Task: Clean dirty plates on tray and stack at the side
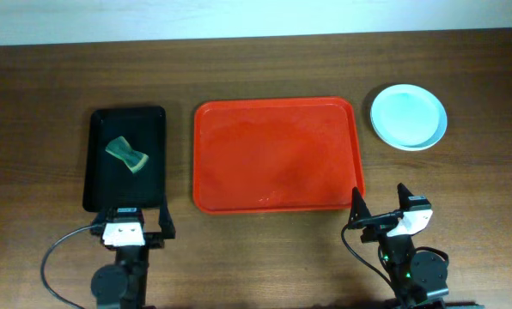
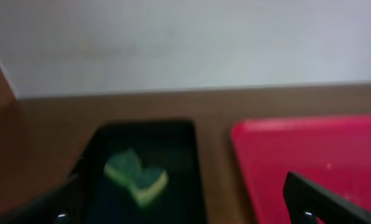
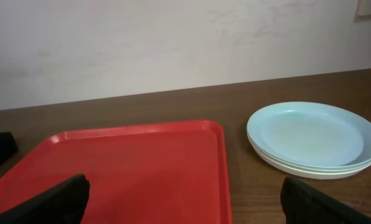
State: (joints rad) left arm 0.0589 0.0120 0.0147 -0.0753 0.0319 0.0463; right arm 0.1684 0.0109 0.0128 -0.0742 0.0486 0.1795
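Observation:
The red tray (image 1: 277,154) lies in the middle of the table with no plate on it; it also shows in the left wrist view (image 2: 310,155) and the right wrist view (image 3: 136,168). The plates (image 1: 408,116) sit in one stack on the table right of the tray, the pale blue one on top; the stack also shows in the right wrist view (image 3: 313,138). My left gripper (image 1: 137,225) is open and empty near the front edge, below the black tray. My right gripper (image 1: 381,210) is open and empty by the tray's front right corner.
A black tray (image 1: 125,157) left of the red tray holds a green and yellow sponge (image 1: 126,154), also in the left wrist view (image 2: 136,175). Cables run from both arm bases at the front edge.

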